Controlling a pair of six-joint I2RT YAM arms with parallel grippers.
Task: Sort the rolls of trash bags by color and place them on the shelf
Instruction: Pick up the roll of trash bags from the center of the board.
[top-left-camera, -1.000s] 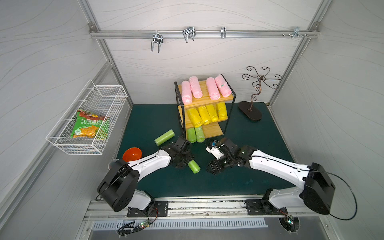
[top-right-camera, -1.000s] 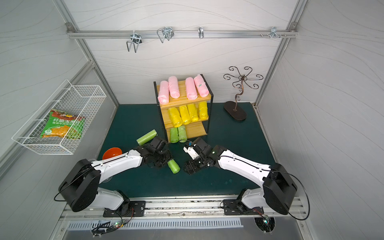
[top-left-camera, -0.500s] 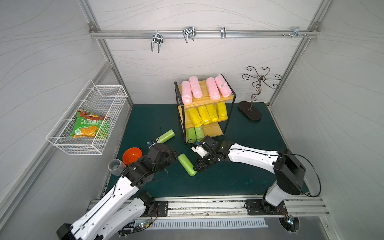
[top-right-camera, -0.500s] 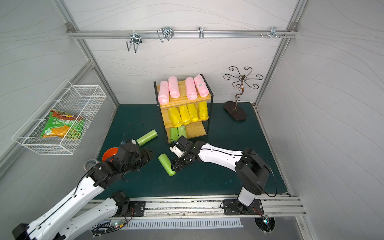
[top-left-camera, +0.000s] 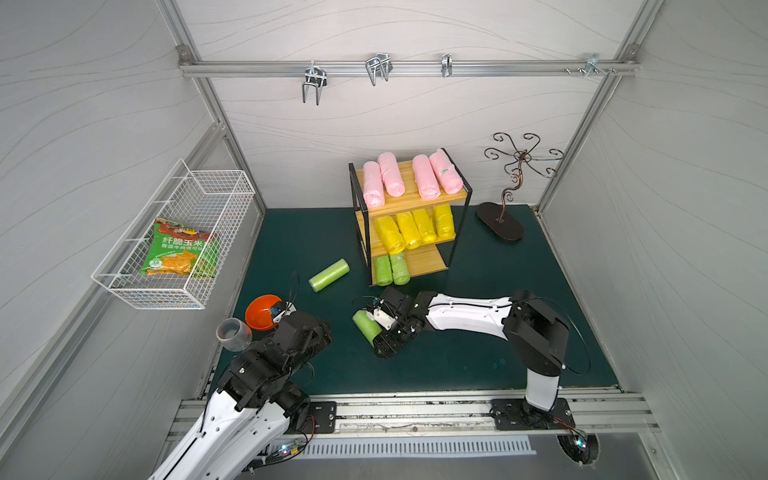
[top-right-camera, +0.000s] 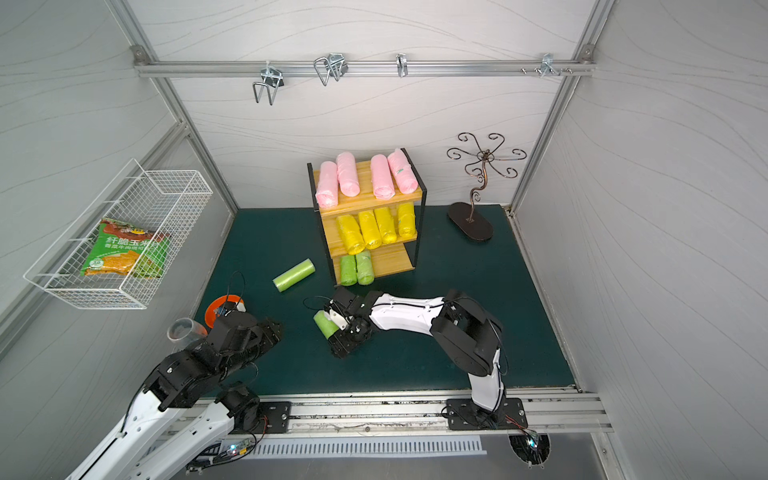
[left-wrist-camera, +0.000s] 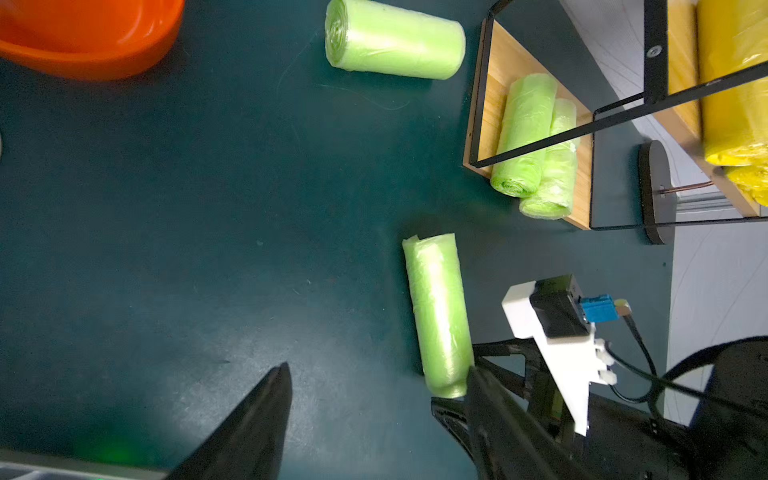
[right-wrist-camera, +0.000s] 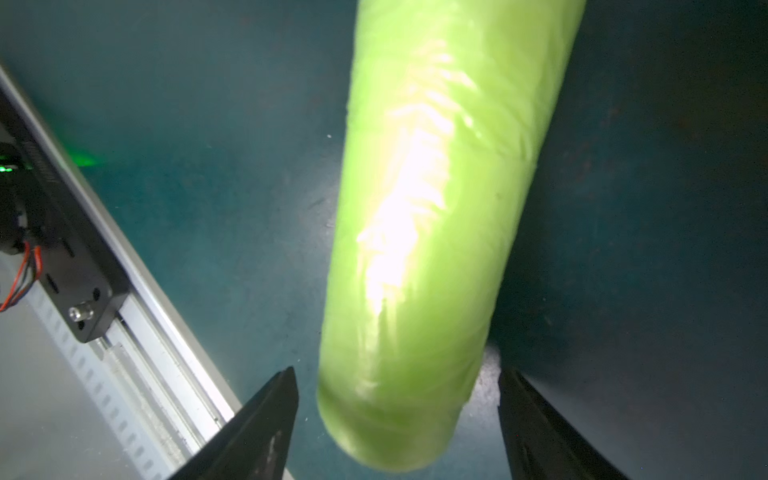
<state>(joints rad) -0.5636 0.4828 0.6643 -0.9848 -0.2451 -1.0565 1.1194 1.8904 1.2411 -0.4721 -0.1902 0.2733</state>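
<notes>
A light green roll (top-left-camera: 365, 328) (left-wrist-camera: 437, 309) lies on the dark green mat. My right gripper (top-left-camera: 380, 340) (right-wrist-camera: 397, 370) is open and straddles its front end, with a gap on each side of the roll (right-wrist-camera: 432, 232). My left gripper (top-left-camera: 320, 334) (left-wrist-camera: 378, 368) is open and empty, drawn back at the front left. Another green roll (top-left-camera: 329, 274) (left-wrist-camera: 395, 39) lies loose left of the shelf (top-left-camera: 428, 259). The shelf carries several pink rolls (top-left-camera: 390, 178) on top, several yellow rolls (top-left-camera: 409, 228) in the middle and two green rolls (top-left-camera: 391, 270) on the lowest board.
An orange bowl (top-left-camera: 259, 311) and a clear cup (top-left-camera: 232, 334) stand at the front left by my left arm. A white wire basket (top-left-camera: 137, 291) with a snack bag hangs on the left wall. A dark metal jewellery stand (top-left-camera: 500, 222) is right of the shelf.
My left arm has pulled back from the roll toward the front left. The right gripper has moved left to the roll and now straddles its end; the roll has shifted slightly left.
</notes>
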